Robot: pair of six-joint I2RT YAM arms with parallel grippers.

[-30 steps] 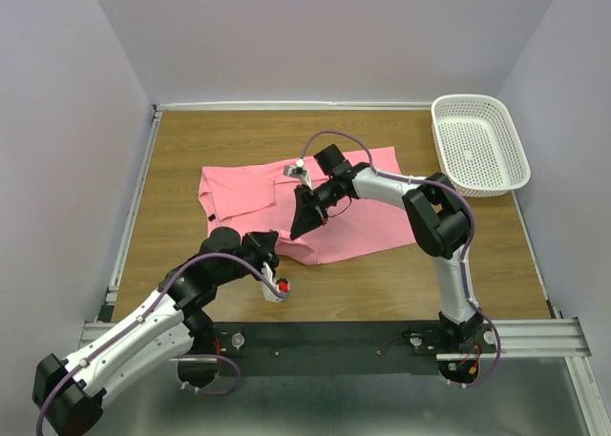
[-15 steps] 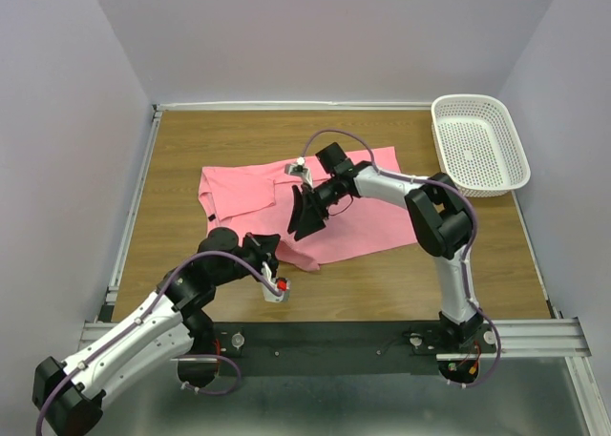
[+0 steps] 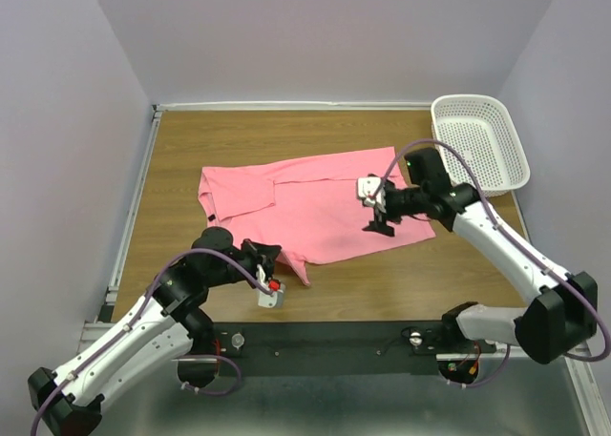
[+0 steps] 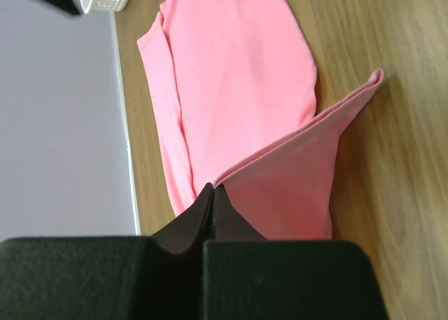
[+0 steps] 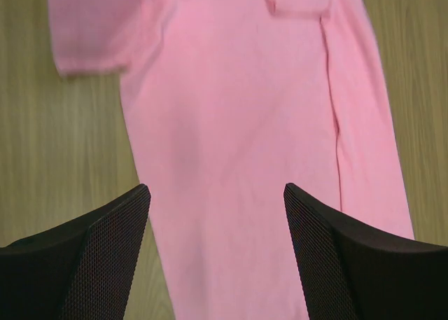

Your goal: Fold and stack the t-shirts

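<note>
The shirt is soft matt cloth, lightly creased, on a smooth wood-grain bench with a faint sheen. The basket is white plastic mesh; the right pincer has matt black, finely dimpled pads.

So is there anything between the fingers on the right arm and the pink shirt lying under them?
Nothing visible does. The right gripper hangs with its fingers open above the t-shirt, and its wrist camera shows only bare pink cloth between and below them. The white basket sits off to the far right, out of the way.
</note>
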